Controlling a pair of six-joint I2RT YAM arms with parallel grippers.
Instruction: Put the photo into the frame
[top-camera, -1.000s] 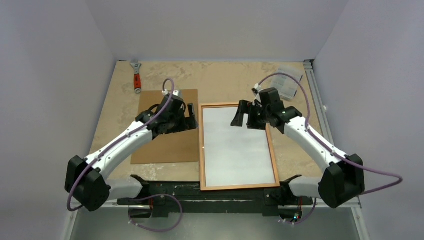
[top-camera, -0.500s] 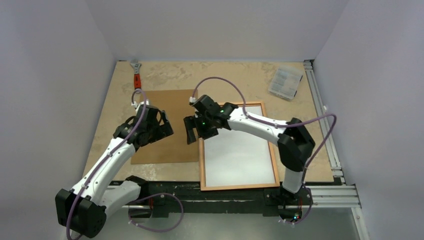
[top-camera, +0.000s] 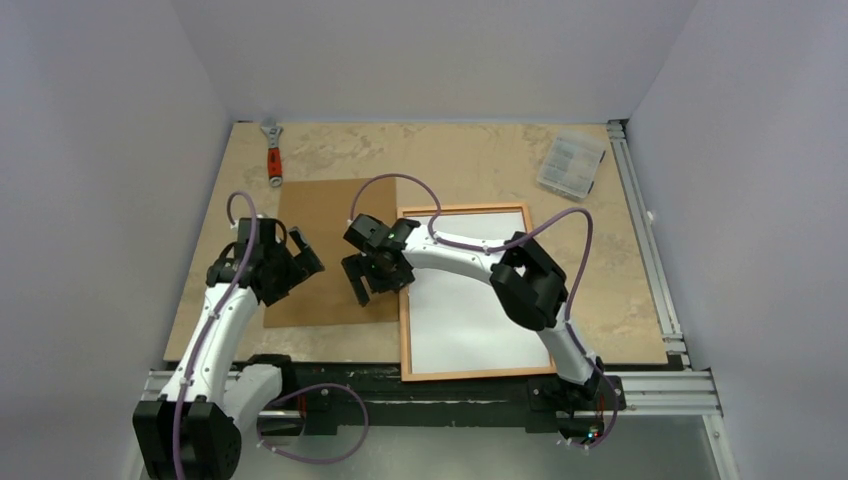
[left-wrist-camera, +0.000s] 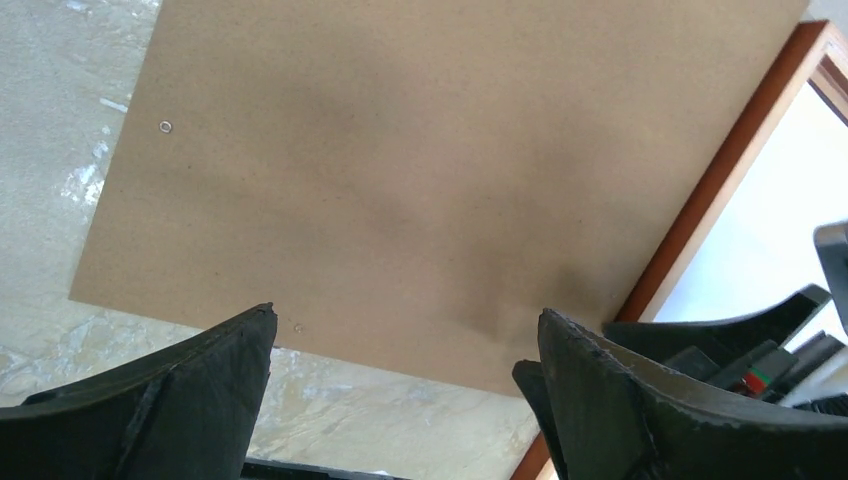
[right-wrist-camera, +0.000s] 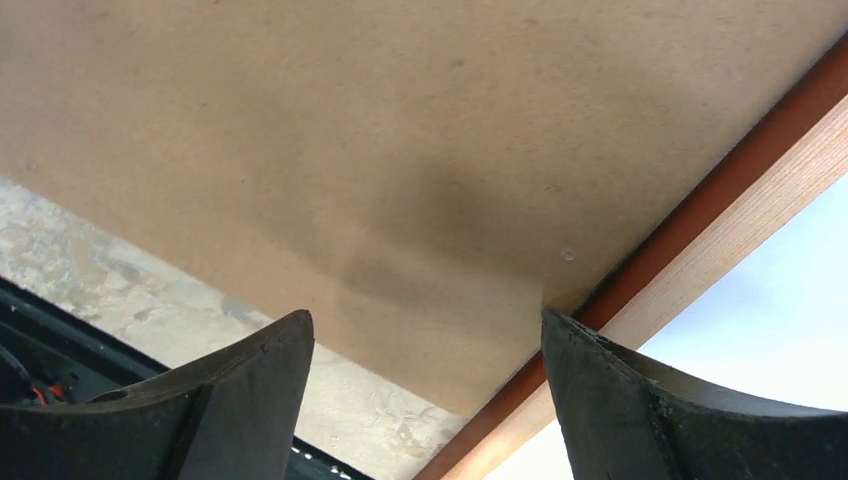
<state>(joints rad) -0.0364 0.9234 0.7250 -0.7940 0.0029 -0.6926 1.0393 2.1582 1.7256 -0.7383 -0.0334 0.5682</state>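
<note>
light: bright, even, overhead | shadows: soft, beneath arms | glare: frame (top-camera: 476, 290) interior washed white | focus: sharp

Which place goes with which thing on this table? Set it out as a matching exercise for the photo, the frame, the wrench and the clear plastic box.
Things:
1. photo
2. frame
3. wrench
4. clear plastic box

Places:
a. far right corner
b. lying brown back up, just left of the frame
c. far left corner
d. right of centre, reaching the near edge

Pairs: 1-b, 2-d, 3-c, 4-a

The photo (top-camera: 330, 205) lies just left of the frame (top-camera: 470, 375).
</note>
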